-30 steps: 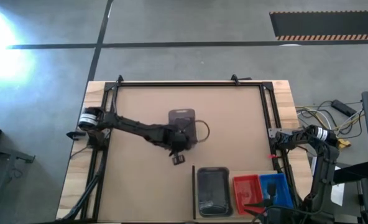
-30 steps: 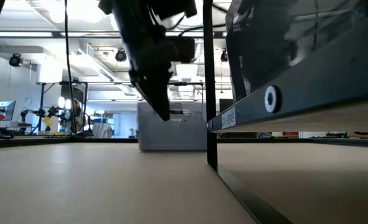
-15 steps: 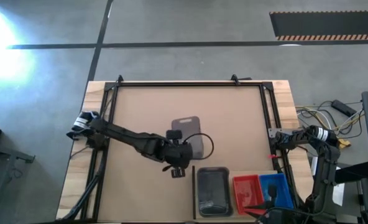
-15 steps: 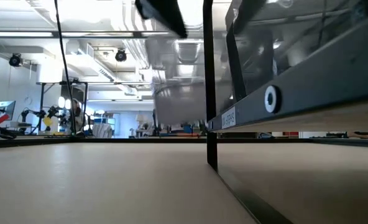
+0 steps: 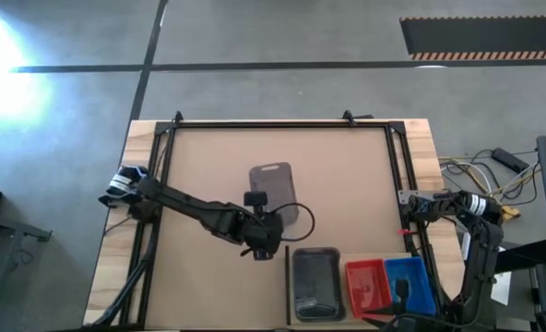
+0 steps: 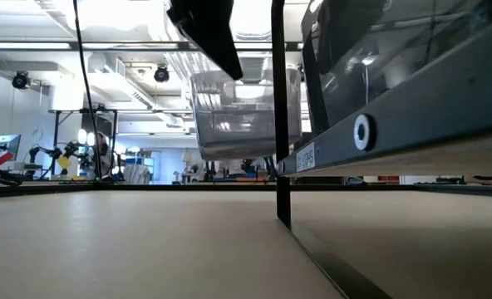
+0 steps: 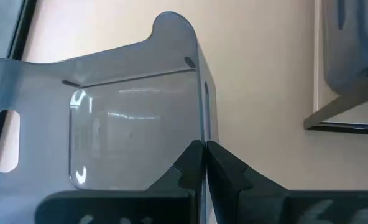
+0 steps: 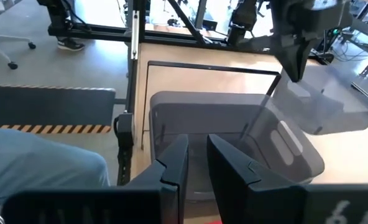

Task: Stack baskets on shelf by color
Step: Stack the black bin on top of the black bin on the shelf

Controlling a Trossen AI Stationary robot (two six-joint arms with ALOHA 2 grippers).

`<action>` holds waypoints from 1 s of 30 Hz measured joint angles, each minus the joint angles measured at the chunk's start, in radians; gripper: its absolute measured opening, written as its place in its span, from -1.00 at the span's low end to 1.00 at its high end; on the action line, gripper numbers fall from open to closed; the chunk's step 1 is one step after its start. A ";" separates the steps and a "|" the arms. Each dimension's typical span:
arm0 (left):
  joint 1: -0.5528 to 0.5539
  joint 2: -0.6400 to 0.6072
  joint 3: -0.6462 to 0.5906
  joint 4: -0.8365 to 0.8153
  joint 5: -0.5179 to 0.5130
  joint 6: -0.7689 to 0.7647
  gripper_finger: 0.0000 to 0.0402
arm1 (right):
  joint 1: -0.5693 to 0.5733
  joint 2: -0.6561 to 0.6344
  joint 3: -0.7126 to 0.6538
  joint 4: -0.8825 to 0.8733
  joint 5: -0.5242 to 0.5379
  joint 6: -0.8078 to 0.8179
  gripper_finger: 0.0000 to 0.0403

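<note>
My left gripper point(image 5: 264, 238) is shut on a dark smoky grey basket point(image 5: 273, 187) above the middle of the table. In the low view this basket point(image 6: 239, 112) hangs clear of the tabletop under the gripper point(image 6: 204, 25). The shelf point(image 5: 288, 277) lies at the table's near right, behind a thin dark upright edge. On it stand another grey basket point(image 5: 316, 281), a red basket point(image 5: 365, 286) and a blue basket point(image 5: 408, 281), side by side. My right gripper point(image 8: 196, 163) waits open at the near edge, looking over the shelf's grey basket point(image 8: 227, 134). My left gripper pinches the rim of the grey basket's wall point(image 7: 202, 134) at the basket's near end. One finger point(image 7: 187, 163) is inside the basket and the other point(image 7: 224, 167) outside. The fingers come slanting down from the table's near left. The basket is lifted clear and tilted.
A black metal frame point(image 5: 273, 123) runs round the tabletop. The shelf's upright edge point(image 6: 282, 124) crosses in front of the held basket's right part in the low view. Bare tabletop point(image 5: 208, 157) lies to the left and far side. Cables point(image 5: 480, 171) lie off the table's right side.
A second ago the grey basket stood on the table with my left gripper at its near end. My left gripper has since lifted it clear of the tabletop and carried it a little toward the near edge and the shelf. The basket now hangs tilted.
</note>
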State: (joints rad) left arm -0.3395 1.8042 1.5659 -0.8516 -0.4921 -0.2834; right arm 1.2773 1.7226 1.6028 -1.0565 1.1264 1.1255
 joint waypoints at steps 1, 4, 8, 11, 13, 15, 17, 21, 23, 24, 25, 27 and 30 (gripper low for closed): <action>0.001 0.000 -0.014 0.017 0.000 0.000 -1.00 | 0.001 0.000 0.000 0.000 0.000 0.000 -0.74; 0.002 0.000 -0.060 0.064 0.018 -0.025 -1.00 | 0.001 0.000 0.000 0.000 0.000 0.000 -0.74; 0.006 0.009 -0.129 0.131 0.050 -0.050 -1.00 | 0.001 0.000 0.000 0.000 0.000 0.000 -0.74; 0.013 0.010 -0.180 0.184 0.066 -0.052 -1.00 | 0.001 0.000 0.000 0.000 0.000 0.000 -0.74; 0.015 0.007 -0.201 0.188 0.066 -0.053 -1.00 | 0.001 0.000 0.000 0.001 0.000 0.000 -0.74; 0.017 0.007 -0.205 0.193 0.066 -0.061 -1.00 | 0.001 0.000 0.000 0.001 0.000 0.000 -0.74; 0.025 0.006 -0.205 0.197 0.095 -0.087 -0.97 | 0.001 0.000 0.000 0.001 0.000 0.000 -0.74; 0.046 0.005 -0.212 0.197 0.183 -0.102 -0.73 | 0.001 0.000 0.000 0.001 0.000 0.000 -0.74; 0.053 0.005 -0.217 0.201 0.198 -0.102 -0.56 | 0.001 0.000 0.000 0.001 0.000 0.000 -0.74; 0.056 0.005 -0.222 0.206 0.199 -0.101 -0.47 | 0.001 0.000 0.000 0.001 0.000 0.000 -0.74; 0.058 0.005 -0.231 0.219 0.200 -0.098 -0.38 | 0.001 0.000 0.000 0.001 0.000 0.000 -0.74; 0.058 0.005 -0.246 0.230 0.201 -0.072 -0.21 | 0.001 0.000 0.000 0.001 0.000 0.000 -0.74; 0.057 0.005 -0.261 0.234 0.204 -0.025 -0.05 | 0.001 0.000 0.000 0.001 0.000 0.000 -0.74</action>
State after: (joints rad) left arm -0.2825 1.8095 1.3047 -0.6174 -0.2886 -0.3083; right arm 1.2781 1.7226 1.6028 -1.0558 1.1261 1.1255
